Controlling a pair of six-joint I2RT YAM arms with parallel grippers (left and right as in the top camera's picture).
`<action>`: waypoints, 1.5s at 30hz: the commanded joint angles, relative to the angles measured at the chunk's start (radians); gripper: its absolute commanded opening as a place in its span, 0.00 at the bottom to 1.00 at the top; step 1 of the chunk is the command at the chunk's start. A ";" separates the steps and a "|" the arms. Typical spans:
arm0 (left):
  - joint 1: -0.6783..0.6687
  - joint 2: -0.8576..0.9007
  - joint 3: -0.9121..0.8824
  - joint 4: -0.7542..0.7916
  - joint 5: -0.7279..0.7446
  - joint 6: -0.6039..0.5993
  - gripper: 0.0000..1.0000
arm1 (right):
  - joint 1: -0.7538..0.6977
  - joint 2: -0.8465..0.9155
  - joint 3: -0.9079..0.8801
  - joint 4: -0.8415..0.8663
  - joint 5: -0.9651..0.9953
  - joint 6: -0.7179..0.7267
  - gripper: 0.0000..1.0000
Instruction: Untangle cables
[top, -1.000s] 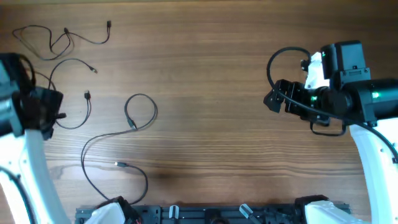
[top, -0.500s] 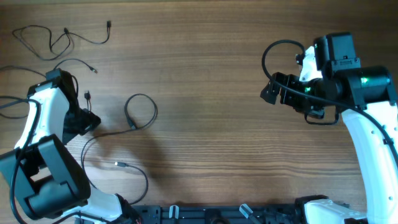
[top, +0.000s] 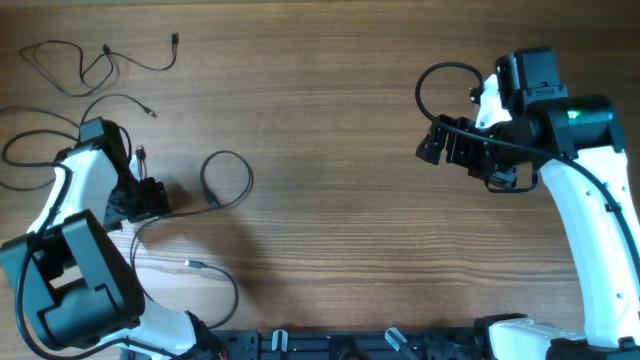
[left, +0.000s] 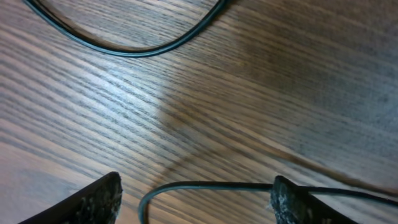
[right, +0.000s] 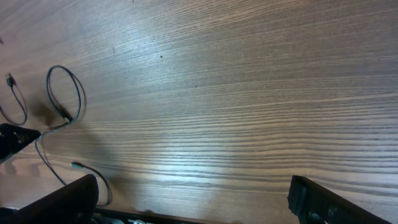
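Left wrist: cable (left: 217, 185) between parted left claw (left: 196, 186)

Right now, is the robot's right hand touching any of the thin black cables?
Apart. The overhead view shows the right hand open over bare table on the right, while the cables all lie far to the left.

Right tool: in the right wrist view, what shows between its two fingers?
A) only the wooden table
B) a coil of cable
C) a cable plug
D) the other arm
A: the right tool stands wide open with only the wooden table between its fingers; the cables lie far off to one side.
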 joint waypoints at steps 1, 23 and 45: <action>0.035 0.013 -0.046 0.007 0.011 0.100 0.77 | 0.003 0.005 -0.006 0.001 -0.004 0.001 1.00; 0.132 0.013 -0.164 0.209 0.195 0.119 0.37 | 0.003 0.005 -0.006 0.017 -0.004 -0.020 1.00; 0.131 0.016 -0.213 0.265 0.077 0.127 0.45 | 0.003 0.005 -0.006 0.012 -0.004 -0.021 1.00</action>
